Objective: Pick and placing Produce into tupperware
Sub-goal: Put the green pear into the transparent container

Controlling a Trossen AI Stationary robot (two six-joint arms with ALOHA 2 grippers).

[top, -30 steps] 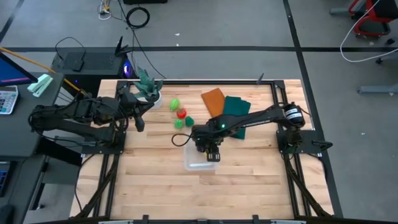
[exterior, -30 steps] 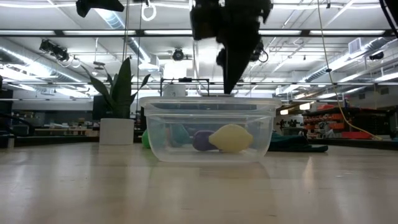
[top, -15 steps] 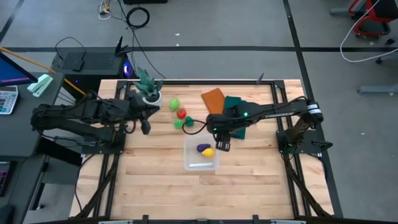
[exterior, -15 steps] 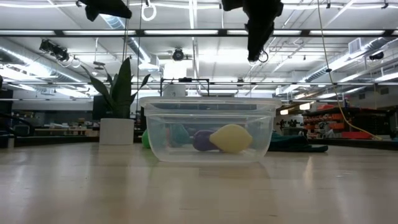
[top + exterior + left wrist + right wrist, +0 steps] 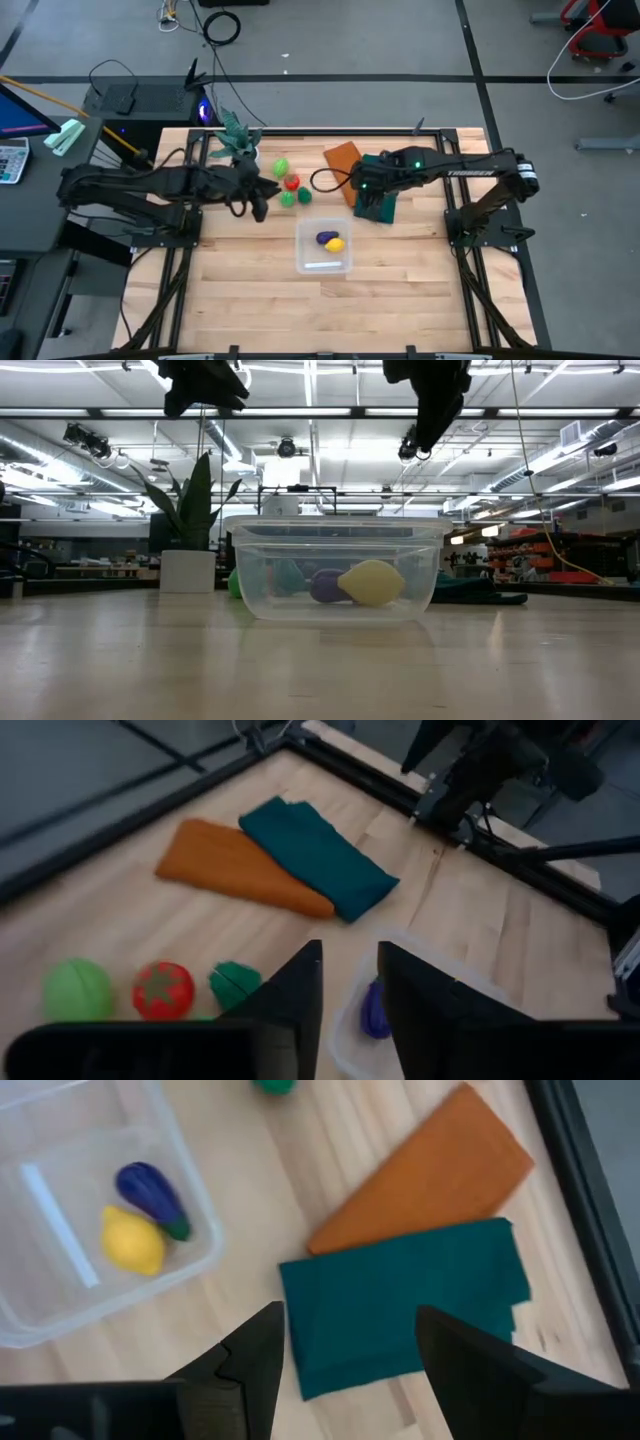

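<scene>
Now, line by line.

Left hand: the left hand [image 5: 258, 207] hangs above the desk [image 5: 240, 290], beside the loose produce and clear of the tupperware [image 5: 323, 247]. Its 2 fingers [image 5: 290, 1000] stand a narrow gap apart and carry nothing.

Right hand: the right hand [image 5: 368, 200] is raised over the dark green cloth [image 5: 378, 188], on the far side of the tupperware from the left hand. Its 2 fingers [image 5: 250, 1360] are spread partway with nothing between them.

Tupperware: clear, shallow and square with rounded corners, sitting flat on the desk. Inside it lie 2 pieces, the purple piece [image 5: 325, 238] and the yellow piece [image 5: 335, 245], touching each other in the corner nearest the cloths.

Loose produce: 4 pieces rest on the desk just beyond the tupperware, towards the potted plant [image 5: 238, 143]: the 2 light green pieces [image 5: 281, 167], the red piece [image 5: 292, 182] and the dark green piece [image 5: 303, 196], close together.

Cloths: the orange cloth [image 5: 342, 165] and the dark green cloth lie side by side, edges overlapping, beyond the tupperware.

Low view only: the tupperware's wall [image 5: 335, 575] shows the yellow and purple pieces through the plastic, and both hands hang well above its rim.

Right wrist view only: the purple piece has a green tip at 1 end.
</scene>
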